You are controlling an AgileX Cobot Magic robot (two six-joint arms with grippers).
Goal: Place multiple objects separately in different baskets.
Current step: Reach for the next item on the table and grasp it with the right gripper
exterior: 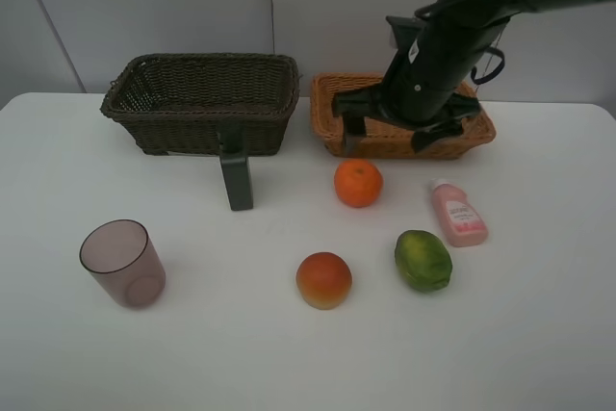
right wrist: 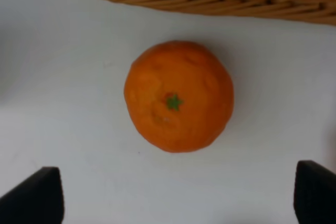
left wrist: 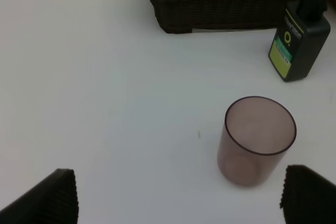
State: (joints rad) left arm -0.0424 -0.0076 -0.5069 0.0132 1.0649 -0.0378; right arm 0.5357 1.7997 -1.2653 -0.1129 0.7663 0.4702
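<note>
Clearly round, the orange mandarin (right wrist: 178, 96) — dimpled skin, green star-shaped stem

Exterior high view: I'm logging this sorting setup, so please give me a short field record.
baskets: dark brown basket left, tan basket right, side by side at the back
upright on table: dark green bottle, mauve cup
lying flat: pink bottle
loose fruit: mandarin, red-orange fruit, lime
right claw: open, aimed at the mandarin, not touching
left claw: open, facing the mauve cup, not touching
</note>
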